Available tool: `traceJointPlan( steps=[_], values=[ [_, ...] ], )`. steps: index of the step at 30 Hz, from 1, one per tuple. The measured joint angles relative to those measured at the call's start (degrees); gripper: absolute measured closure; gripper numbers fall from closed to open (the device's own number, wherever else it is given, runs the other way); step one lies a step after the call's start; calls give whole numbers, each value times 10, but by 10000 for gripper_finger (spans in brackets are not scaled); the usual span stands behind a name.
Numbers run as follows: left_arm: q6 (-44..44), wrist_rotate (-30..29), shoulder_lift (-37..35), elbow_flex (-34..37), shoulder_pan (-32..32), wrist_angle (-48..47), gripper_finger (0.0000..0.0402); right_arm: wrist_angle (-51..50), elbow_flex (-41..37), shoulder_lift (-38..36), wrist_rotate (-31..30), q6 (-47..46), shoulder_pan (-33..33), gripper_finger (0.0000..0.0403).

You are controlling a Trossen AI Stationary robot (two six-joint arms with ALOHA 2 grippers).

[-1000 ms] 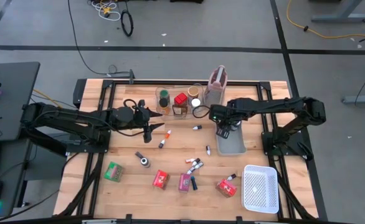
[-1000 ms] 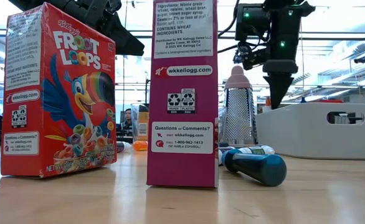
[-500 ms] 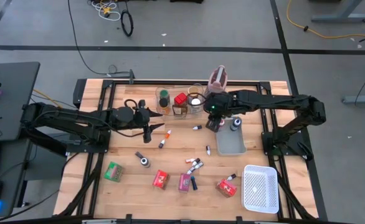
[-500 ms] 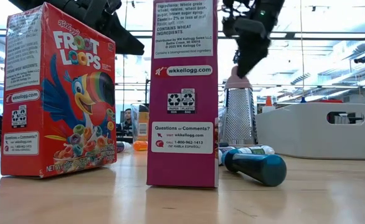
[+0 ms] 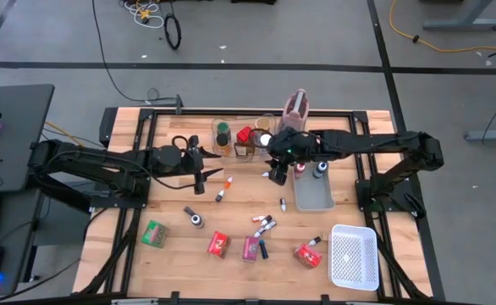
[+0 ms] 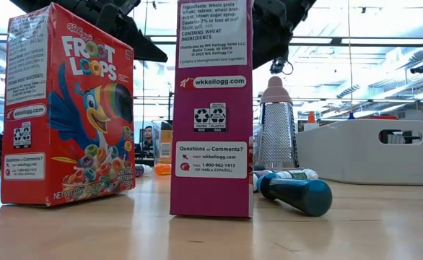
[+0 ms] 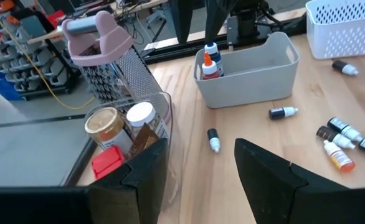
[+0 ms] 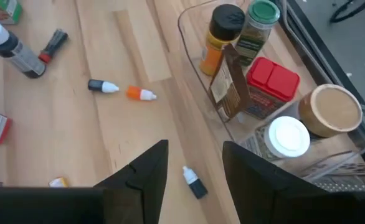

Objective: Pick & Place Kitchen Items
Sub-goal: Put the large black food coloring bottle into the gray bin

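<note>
Small dropper bottles (image 5: 265,224) and red, pink and green packets (image 5: 219,245) lie scattered on the wooden table. Spice jars (image 8: 266,78) stand in a clear bin (image 5: 244,140) at the far middle. Two bottles (image 7: 210,61) stand in the grey tray (image 5: 314,195). My right gripper (image 5: 275,174) hangs open above the table next to the clear bin, over a small black-capped bottle (image 8: 194,182) that lies on the wood, apart from the fingers. My left gripper (image 5: 206,166) waits open left of the bin, nothing between its fingers (image 7: 263,177).
A white mesh basket (image 5: 354,257) stands at the near right. A pinkish-topped grater (image 7: 108,56) stands right of the clear bin at the far edge. In the low view two cereal-box packets (image 6: 211,108) stand close to the near edge. Small dropper bottles lie between bin and packets.
My right gripper has risen from over the grey tray and gone toward the table's left, tipping less steeply, to stand beside the clear bin. Two bottles now show standing in the tray where it hung. My left wrist has rolled a little in place.
</note>
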State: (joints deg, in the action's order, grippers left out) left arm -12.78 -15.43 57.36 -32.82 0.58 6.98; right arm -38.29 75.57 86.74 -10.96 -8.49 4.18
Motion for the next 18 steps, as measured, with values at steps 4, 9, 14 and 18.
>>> traceJointPlan(
  steps=[4,9,14,18],
  values=[
    [-3,0,0,0,0,0,207,0,0,0,0,0,-2,240],
    [-3,0,0,0,0,0,207,1,0,0,0,-12,-2,240],
    [1,0,0,0,0,0,207,1,0,0,0,-12,-2,240],
    [-4,0,0,0,0,0,207,2,-1,0,0,-11,-2,240]
  ],
)
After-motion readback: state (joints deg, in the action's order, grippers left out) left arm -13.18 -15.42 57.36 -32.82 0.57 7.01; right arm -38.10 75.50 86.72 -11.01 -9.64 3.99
